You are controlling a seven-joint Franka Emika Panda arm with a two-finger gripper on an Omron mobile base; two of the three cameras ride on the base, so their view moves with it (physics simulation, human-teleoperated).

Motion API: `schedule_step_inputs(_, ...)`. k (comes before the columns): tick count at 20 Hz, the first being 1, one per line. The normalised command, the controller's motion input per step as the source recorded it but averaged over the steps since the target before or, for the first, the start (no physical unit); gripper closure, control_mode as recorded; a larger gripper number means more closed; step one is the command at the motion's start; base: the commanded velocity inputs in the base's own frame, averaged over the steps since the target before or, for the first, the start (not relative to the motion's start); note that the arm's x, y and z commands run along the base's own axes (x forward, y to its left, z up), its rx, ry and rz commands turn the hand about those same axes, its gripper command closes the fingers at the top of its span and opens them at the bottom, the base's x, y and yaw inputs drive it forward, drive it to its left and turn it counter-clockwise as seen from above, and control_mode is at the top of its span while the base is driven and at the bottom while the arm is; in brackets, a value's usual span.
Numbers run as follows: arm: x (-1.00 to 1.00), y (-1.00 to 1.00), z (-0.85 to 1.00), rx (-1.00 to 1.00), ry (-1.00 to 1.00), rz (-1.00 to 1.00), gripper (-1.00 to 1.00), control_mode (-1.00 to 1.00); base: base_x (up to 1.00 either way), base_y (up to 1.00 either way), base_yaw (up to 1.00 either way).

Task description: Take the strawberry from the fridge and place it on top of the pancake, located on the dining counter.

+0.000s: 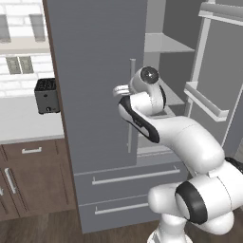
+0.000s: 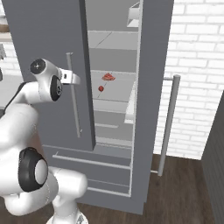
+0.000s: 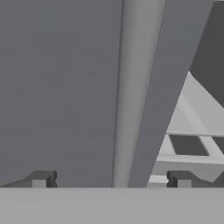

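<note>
Grey fridge (image 2: 48, 39) half open — berry not yet fetched.
Left door shut, its handle (image 3: 135, 92) between the spread, empty fingers of the gripper (image 3: 111, 179); further right, the strawberry (image 2: 101, 88) sits on a shelf — pickup and pancake placement remain.

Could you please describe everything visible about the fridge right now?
The tall matte grey two-door fridge stands upright beside dark-wood cabinets. Its right door is swung open, showing pale grey shelves; its left door is shut. Slim silver vertical handles run down both doors, with two drawers below. A tiny deep-red strawberry sits on a middle shelf.
</note>
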Motion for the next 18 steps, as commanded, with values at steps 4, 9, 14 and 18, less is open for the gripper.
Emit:
schedule_step_inputs(4,0.21,-0.07,-0.21,0.0,-0.06,0.0,-1.0,-1.0,0.0,0.0,0.0)
schedule_step_inputs(9,0.28,-0.06,-0.16,0.0,-0.05,0.0,-1.0,-1.0,0.0,0.0,0.0)
schedule_step_inputs(14,0.36,-0.05,-0.05,0.01,-0.01,0.0,-1.0,-1.0,0.0,0.0,0.0)
schedule_step_inputs(18,0.44,0.0,-0.02,0.0,0.0,0.0,-1.0,-1.0,0.0,0.0,0.0)
